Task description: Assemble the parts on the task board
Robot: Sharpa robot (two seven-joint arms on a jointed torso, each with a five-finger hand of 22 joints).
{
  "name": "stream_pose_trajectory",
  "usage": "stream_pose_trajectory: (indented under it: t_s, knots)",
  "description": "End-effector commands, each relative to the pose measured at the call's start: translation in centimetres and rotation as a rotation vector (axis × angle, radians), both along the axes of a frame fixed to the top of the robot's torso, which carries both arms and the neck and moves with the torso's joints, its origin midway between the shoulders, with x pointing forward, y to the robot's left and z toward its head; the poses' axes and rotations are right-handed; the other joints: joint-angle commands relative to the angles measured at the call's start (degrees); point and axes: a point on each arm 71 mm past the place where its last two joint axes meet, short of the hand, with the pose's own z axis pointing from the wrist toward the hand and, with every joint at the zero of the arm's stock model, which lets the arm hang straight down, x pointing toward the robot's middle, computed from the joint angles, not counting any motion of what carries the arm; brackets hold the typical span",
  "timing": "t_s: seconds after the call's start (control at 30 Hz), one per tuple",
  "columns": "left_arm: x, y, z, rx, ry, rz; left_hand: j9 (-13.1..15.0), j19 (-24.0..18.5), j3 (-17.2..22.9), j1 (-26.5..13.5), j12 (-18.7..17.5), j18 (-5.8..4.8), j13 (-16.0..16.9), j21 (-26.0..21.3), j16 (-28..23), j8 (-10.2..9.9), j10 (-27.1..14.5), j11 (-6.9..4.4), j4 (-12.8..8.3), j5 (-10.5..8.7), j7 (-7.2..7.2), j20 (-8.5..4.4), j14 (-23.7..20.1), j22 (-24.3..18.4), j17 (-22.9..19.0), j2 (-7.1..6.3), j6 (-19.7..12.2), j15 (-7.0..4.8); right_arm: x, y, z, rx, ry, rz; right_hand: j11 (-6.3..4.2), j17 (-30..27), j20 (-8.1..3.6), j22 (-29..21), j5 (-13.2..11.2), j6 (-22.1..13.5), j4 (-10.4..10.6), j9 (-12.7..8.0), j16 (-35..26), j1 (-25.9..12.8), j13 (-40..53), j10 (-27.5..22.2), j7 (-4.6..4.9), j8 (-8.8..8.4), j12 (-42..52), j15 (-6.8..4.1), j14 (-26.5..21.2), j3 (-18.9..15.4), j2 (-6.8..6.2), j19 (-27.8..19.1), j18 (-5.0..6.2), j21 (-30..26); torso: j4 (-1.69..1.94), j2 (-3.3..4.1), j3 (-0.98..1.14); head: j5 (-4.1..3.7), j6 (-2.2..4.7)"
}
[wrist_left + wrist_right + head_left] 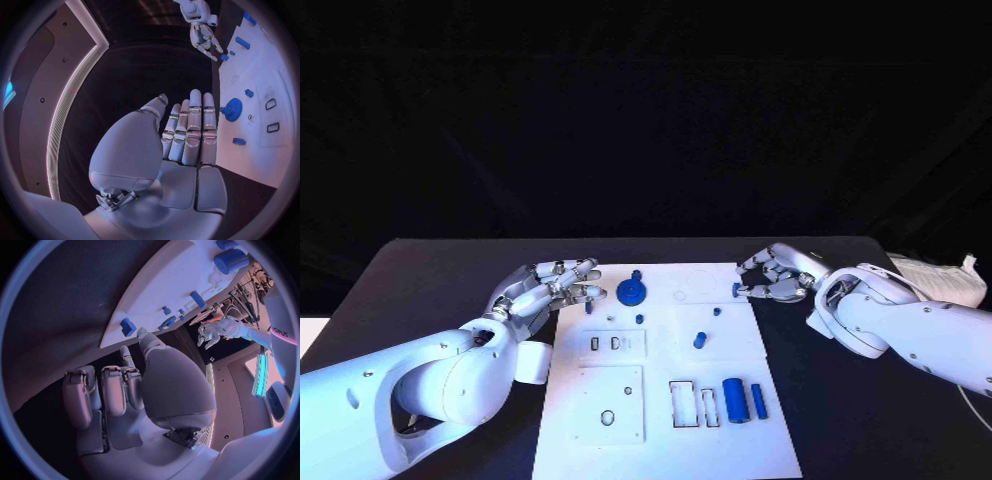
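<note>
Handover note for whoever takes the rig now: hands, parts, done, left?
Left hand: holds nothing, fingers straight and together, at the task board's left far edge, next to the blue gear.
Right hand: at the board's far right edge, fingers curled by a small blue part; I cannot tell whether it is gripped.
On the board: blue cylinder and blue bar at the near right, small blue pieces mid-board.
Done: cannot tell whether the gear is seated.
Left: several parts lie loose, still to be fitted.
</note>
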Motion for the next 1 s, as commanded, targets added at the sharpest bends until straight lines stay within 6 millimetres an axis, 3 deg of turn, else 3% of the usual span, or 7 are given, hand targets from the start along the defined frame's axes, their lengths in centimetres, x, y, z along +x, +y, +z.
stream_pose_trajectory:
  t_s: [0.03, 0.43, 0.83, 1.0]
  knots:
    - [-0.1, -0.2, 0.1, -0.013, -0.006, -0.018, -0.01, -0.15, 0.24, 0.26, -0.15, 0.71, 0.0, -0.23, -0.37, -0.32, -0.3, 0.09, -0.11, -0.35, 0.24, 0.42, -0.32, -0.07, 0.05, -0.24, -0.18, 0.02, 0.2, 0.2, -0.3, 0.0, 0.018, 0.015, 0.37, 6.85, 0.47, 15.09, 0.35, -0.08, -0.07, -0.07, 0.11, -0.14, 15.04, 6.04, 0.17, -0.3, 0.34, 0.34, 4.18, -0.35, -0.46, 6.11, -0.81, 0.13, -0.09, -0.04, -0.05, 0.11, -0.17]
    - [0.0, -0.2, 0.1, -0.012, -0.005, -0.018, -0.01, -0.15, 0.24, 0.26, -0.15, 0.71, 0.0, -0.23, -0.37, -0.32, -0.3, 0.09, -0.11, -0.35, 0.24, 0.42, -0.32, -0.07, 0.05, -0.24, -0.18, 0.02, 0.4, 0.6, -1.5, -0.012, 0.044, 0.018, 0.24, 6.89, 0.43, 15.09, 0.74, 0.73, -0.36, 0.09, 0.12, 0.25, 15.06, 6.05, 0.03, 0.03, 0.37, 0.26, 4.19, -0.52, 0.43, 6.11, -0.81, 0.13, -0.1, -0.07, -0.02, 0.34, -0.47]
    - [0.0, -0.2, 0.1, -0.013, -0.001, -0.023, 0.0, -0.13, 0.35, 0.32, -0.14, 0.72, 0.0, -0.25, -0.43, -0.35, -0.33, 0.08, -0.23, -0.34, 0.24, 0.42, -0.31, -0.1, 0.13, -0.23, -0.18, 0.01, 0.5, 0.5, -1.8, -0.009, 0.057, 0.01, -0.07, 6.93, 0.23, 15.09, 0.55, 2.68, -0.88, 0.3, 0.11, 0.86, 15.06, 6.05, -0.34, 0.57, 0.37, 0.0, 4.2, -0.28, 2.18, 6.11, -0.81, 0.13, -0.09, -0.12, -0.03, 0.34, -0.66]
    - [0.0, -0.2, 0.1, -0.013, -0.001, -0.024, 0.0, -0.12, 0.4, 0.37, -0.14, 0.72, 0.0, -0.25, -0.45, -0.35, -0.34, 0.08, -0.27, -0.33, 0.23, 0.42, -0.31, -0.11, 0.15, -0.19, -0.18, 0.0, 0.6, 0.6, -1.9, -0.011, 0.06, 0.01, -0.53, 6.93, -0.06, 15.09, -0.59, 4.27, -1.4, 0.45, 0.08, 1.43, 15.06, 6.05, -0.89, 0.98, 0.37, -0.38, 4.2, 0.24, 3.24, 6.11, -0.81, 0.13, -0.07, -0.13, -0.02, 0.3, -0.71]
